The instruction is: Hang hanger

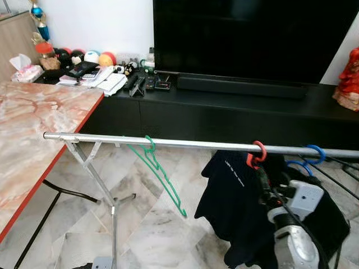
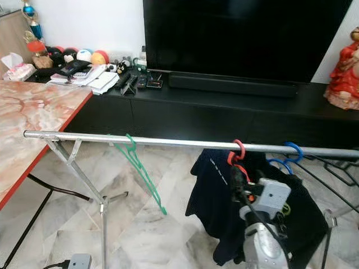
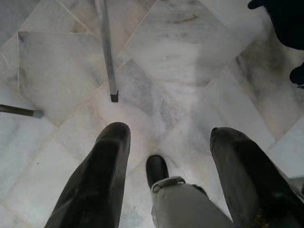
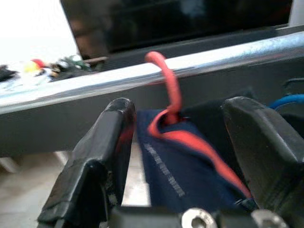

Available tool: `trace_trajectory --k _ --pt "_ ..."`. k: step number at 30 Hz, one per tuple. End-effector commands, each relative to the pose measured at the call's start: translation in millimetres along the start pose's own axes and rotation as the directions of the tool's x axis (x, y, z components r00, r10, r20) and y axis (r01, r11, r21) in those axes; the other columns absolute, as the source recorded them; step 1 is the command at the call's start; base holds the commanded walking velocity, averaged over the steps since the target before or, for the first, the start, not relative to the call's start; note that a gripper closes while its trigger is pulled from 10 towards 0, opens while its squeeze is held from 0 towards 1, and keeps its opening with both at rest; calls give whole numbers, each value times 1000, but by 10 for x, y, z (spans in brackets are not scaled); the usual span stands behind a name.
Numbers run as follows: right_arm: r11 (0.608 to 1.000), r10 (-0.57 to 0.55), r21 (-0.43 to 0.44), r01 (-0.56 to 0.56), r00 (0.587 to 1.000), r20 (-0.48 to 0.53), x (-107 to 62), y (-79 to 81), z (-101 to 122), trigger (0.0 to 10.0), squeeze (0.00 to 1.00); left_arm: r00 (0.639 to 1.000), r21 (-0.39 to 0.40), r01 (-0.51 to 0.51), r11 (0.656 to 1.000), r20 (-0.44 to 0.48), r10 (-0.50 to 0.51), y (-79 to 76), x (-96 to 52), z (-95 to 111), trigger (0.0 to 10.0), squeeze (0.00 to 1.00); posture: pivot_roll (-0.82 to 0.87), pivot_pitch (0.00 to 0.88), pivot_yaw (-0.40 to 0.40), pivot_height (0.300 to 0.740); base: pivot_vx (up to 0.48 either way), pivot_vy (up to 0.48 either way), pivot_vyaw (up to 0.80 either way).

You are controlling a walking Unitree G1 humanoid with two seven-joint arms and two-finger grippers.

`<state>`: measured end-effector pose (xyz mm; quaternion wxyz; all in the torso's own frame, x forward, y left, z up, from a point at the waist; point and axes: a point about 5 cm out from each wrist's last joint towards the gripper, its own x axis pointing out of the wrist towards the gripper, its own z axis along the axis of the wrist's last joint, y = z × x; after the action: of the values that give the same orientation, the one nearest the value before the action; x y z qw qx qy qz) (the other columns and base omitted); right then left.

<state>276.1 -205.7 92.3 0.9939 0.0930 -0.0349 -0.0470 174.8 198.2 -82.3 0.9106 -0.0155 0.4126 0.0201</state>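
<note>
A silver rail (image 1: 196, 144) runs across in front of me. On it hang an empty green hanger (image 1: 160, 171), a red hanger (image 1: 259, 151) that carries a dark shirt (image 1: 230, 190), and a blue hanger (image 1: 315, 154) at the right. My right gripper (image 4: 180, 107) is open just below the rail. Its fingers (image 4: 109, 142) stand wide on either side of the red hanger's neck (image 4: 170, 90) without touching it. My left gripper (image 3: 168, 133) hangs open over the marble floor, with nothing between its fingers.
A marble-topped table with a red edge (image 1: 33, 129) stands at the left. Behind the rail are a black TV console (image 1: 224, 106) and a large TV (image 1: 252, 33). The rack's legs (image 1: 95, 174) spread on the floor.
</note>
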Motion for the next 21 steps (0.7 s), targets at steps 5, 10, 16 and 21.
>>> trace_trajectory --k 5,10,16,21 --pt "998 -53 -34 52 998 -34 -16 -111 -10 10000 0 1000 2 28 1000 -11 -28 -38 2 -17 10000 0 -3 0 -29 740 0 0 0" --pt "995 -81 -69 77 995 -55 -120 -232 -15 10000 0 999 1 31 1000 -15 -31 -43 -4 -37 10000 0 -5 0 -32 740 0 0 0" --pt "991 3 -135 -21 992 -128 -334 -285 12 10000 0 999 3 31 1000 -37 -31 -20 -19 -86 10000 0 -9 0 -38 740 0 0 0" --pt "957 -118 -284 64 977 -176 -453 -592 179 10000 0 998 8 34 999 -49 -33 6 -32 -116 10000 0 -25 16 -39 740 0 0 0"
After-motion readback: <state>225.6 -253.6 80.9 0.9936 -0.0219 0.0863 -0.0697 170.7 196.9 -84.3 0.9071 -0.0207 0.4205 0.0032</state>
